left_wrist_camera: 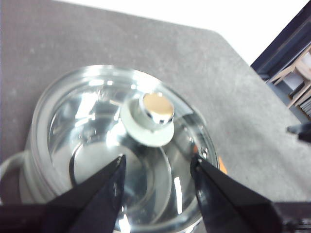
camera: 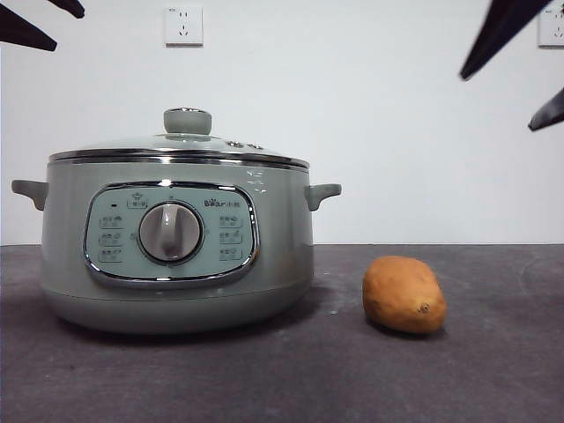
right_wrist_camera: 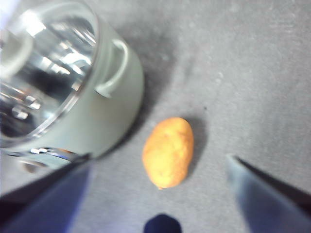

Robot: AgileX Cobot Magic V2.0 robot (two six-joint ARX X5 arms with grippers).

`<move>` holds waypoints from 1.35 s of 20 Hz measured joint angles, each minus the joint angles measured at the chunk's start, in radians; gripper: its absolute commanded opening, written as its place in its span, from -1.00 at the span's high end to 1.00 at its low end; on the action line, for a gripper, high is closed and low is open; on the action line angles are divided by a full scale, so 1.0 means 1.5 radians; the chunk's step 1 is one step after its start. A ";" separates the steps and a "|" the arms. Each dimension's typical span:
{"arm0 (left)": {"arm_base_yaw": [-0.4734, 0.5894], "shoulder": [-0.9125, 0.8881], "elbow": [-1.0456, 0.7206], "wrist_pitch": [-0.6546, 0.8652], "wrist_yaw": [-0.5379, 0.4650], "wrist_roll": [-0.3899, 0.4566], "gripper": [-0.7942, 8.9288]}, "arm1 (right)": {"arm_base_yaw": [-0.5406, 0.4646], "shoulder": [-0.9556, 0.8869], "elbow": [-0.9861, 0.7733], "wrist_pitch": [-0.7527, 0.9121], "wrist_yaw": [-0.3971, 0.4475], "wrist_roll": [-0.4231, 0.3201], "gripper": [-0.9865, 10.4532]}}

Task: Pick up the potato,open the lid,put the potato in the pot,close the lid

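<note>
1. The left end effector hangs above the pot, its two black jaws partly open and holding nothing, the pale green knob of the lid showing just beyond them.
2. The right end effector hovers over the potato, jaws wide apart and empty, the potato lying on the counter between and beyond them.
3. The glass lid sits shut on the pot, chrome rim flush all round.
4. The pot stands on the dark grey counter, dial and control panel facing the front camera.
5. The potato rests on the counter just beside the pot's side handle, apart from the pot and not touching it.
6. A white wall with a socket backs the counter.
</note>
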 measured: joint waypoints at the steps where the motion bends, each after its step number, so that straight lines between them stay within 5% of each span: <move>1: 0.000 0.000 0.000 0.010 0.000 -0.002 0.37 | 0.032 0.015 0.006 0.000 0.038 0.008 -0.16; 9: 0.000 0.000 0.000 0.016 0.000 -0.002 0.37 | 0.220 0.246 0.114 0.003 0.246 0.066 -0.16; 16: 0.000 0.000 0.000 0.016 0.000 -0.002 0.37 | 0.231 0.433 0.132 0.004 0.280 0.105 -0.15; 22: 0.000 0.000 0.000 0.016 0.000 -0.002 0.37 | 0.231 0.465 0.133 0.024 0.280 0.122 0.86; 27: 0.000 0.000 0.000 0.016 0.000 -0.002 0.37 | 0.231 0.457 0.133 0.000 0.279 0.118 0.85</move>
